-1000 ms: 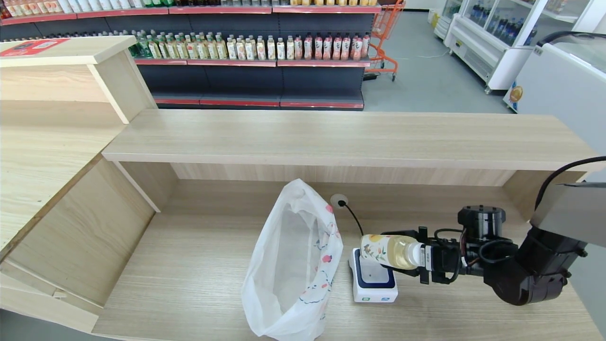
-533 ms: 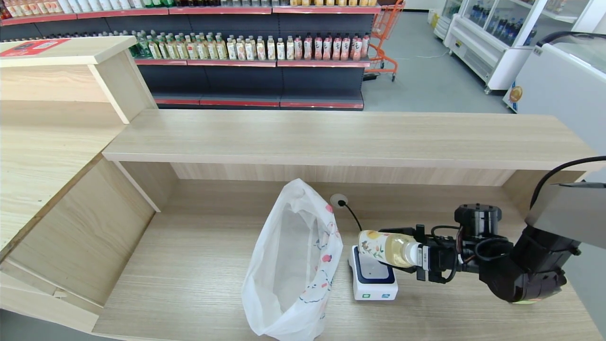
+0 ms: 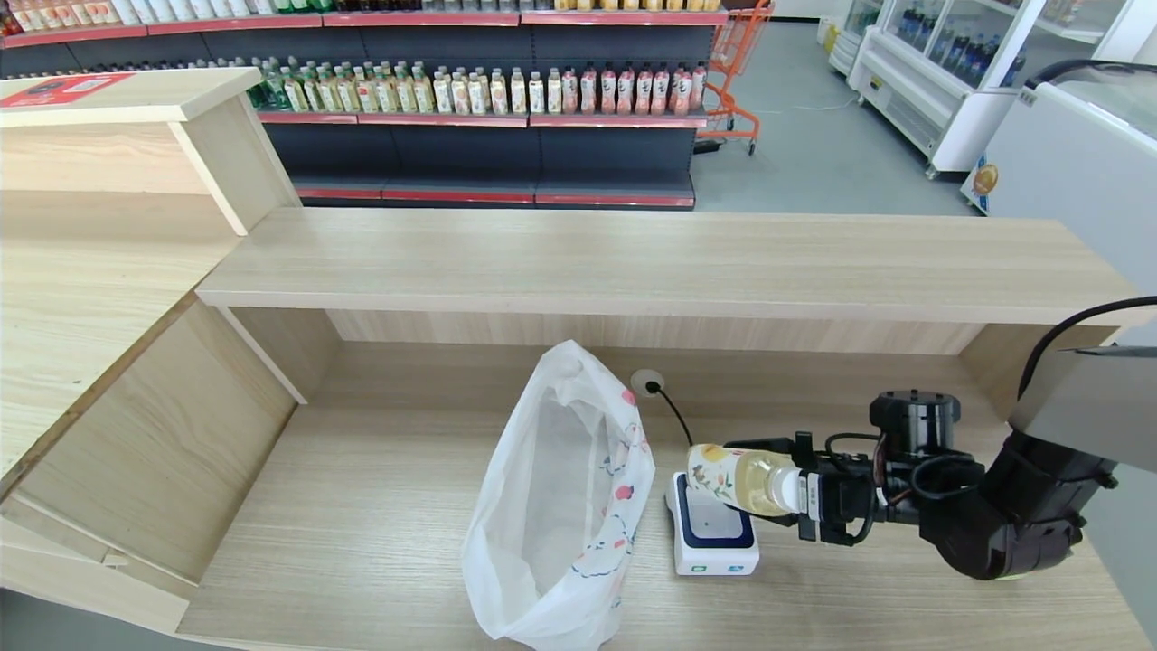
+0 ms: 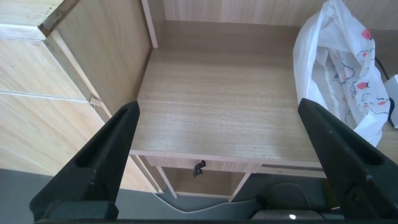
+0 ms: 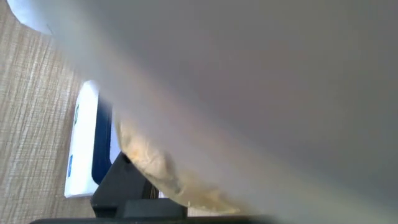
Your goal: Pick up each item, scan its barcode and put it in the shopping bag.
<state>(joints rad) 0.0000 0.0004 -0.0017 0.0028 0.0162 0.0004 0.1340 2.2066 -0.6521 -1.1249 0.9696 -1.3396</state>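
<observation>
Wooden counter (image 3: 362,524) holds shopping bag (image 3: 560,488) beside scanner (image 3: 714,544), bottle (image 3: 737,476) above it

One floral-labelled clear plastic bottle (image 3: 741,479) is counted; one white printed plastic shopping bag (image 3: 619,524); one white-and-blue box-shaped scanner (image 3: 714,545).

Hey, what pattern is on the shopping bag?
The shopping bag is white plastic with small red and blue prints; clearest in the head view.
</observation>
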